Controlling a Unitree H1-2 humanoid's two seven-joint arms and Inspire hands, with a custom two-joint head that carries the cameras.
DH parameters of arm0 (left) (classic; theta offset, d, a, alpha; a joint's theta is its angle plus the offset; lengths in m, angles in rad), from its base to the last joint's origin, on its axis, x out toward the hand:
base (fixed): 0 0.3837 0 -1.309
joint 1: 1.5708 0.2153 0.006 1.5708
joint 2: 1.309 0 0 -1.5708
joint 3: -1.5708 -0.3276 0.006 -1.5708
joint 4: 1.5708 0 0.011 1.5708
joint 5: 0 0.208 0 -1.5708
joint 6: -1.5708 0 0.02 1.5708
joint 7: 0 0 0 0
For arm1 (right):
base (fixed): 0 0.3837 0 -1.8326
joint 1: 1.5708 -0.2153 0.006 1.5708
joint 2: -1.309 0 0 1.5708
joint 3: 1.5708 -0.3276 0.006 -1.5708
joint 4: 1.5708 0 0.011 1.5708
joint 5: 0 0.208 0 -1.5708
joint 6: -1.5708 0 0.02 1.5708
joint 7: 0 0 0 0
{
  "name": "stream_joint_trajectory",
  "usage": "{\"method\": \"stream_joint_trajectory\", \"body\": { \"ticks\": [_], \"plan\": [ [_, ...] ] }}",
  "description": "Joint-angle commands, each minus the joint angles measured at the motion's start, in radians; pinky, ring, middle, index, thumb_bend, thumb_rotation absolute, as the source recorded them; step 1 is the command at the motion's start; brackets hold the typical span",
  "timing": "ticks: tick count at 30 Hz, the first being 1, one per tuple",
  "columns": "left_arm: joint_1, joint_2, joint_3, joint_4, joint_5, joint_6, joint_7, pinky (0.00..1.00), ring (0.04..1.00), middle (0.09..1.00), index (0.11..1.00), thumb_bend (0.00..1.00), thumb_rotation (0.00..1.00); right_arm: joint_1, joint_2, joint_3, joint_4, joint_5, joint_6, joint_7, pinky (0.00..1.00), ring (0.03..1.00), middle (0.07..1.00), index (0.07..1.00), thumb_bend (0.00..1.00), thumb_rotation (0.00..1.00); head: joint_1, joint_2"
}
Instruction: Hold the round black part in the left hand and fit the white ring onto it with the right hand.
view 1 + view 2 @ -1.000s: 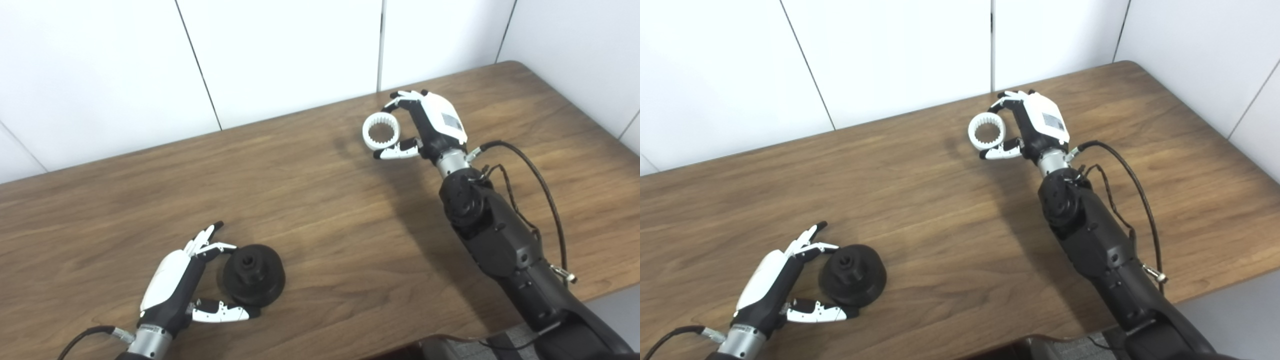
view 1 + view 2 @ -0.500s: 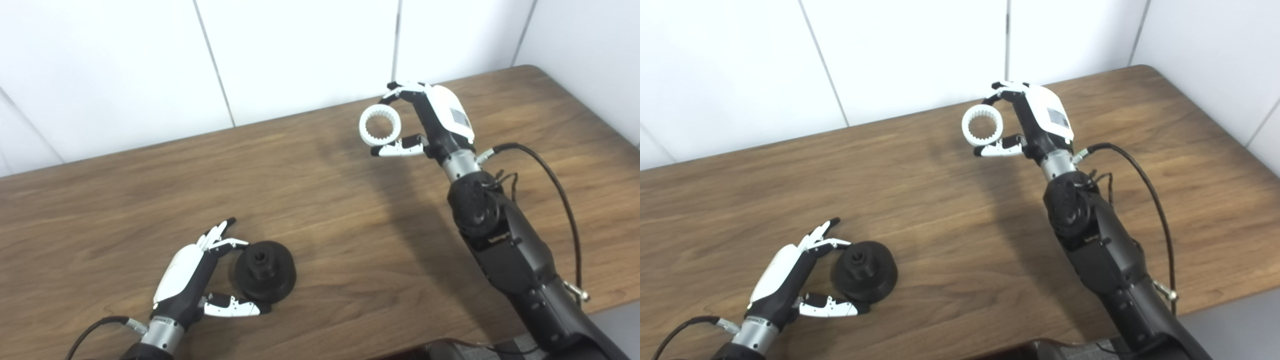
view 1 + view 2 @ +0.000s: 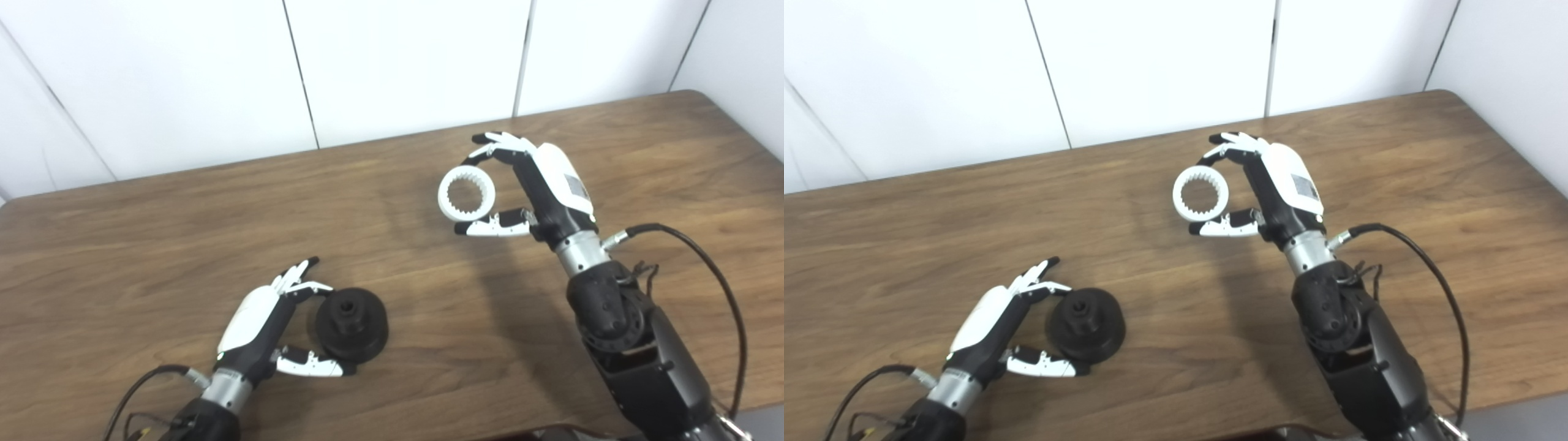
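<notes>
Right hand (image 3: 545, 187) clamped on the toothed white plastic ring (image 3: 467, 195), fingers (image 3: 499, 142) over its top edge and thumb under its lower edge, ring held clear above the brown wooden surface (image 3: 153, 245) with its opening facing the cameras. Whole view shifted since a second ago, so the head has turned; judged against the far edge of the surface, ring nonetheless carried nearer and slightly higher than before, though well apart from its target even now. Left hand (image 3: 260, 331) curled around the round black stepped part (image 3: 351, 323), which sits flat on the surface with its hub and central hole upward; fingers and thumb bracketing its rim, spread as before, holding it steady, no lift seen. Grip on the black part therefore judged in place while the ring is already under way. Likely needed next: bringing the ring over the black part, then turning the ring to lie level over the hub.
</notes>
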Motion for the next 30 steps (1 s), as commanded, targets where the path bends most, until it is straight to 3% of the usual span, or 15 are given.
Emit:
{"method": "stream_joint_trajectory", "body": {
  "ticks": [1,13,19,30],
  "plan": [
    [-0.034,-0.01,-0.007,0.0,0.017,-0.003,0.007,1.0,1.0,1.0,0.635,0.99,0.31,-0.005,0.016,0.009,-0.058,-0.001,-0.037,0.009,0.96,0.897,0.833,0.485,0.52,0.14,0.005,0.001],
    [-0.04,-0.04,-0.018,-0.01,0.034,0.035,0.0,1.0,1.0,1.0,0.633,0.99,0.27,0.086,0.068,0.064,-0.129,0.008,-0.071,0.061,0.95,0.876,0.82,0.485,0.52,0.14,0.09,0.012],
    [-0.041,-0.048,-0.03,-0.01,0.044,0.048,-0.001,1.0,1.0,1.0,0.637,0.99,0.29,0.112,0.099,0.106,-0.137,-0.001,-0.11,0.075,0.84,0.865,0.824,0.485,0.52,0.14,0.11,0.017],
    [-0.039,-0.062,-0.039,0.002,0.057,0.036,0.015,1.0,1.0,1.0,0.634,0.99,0.3,0.127,0.153,0.155,-0.126,0.018,-0.126,0.096,0.95,0.884,0.831,0.485,0.52,0.15,0.141,0.017]
  ]
}}
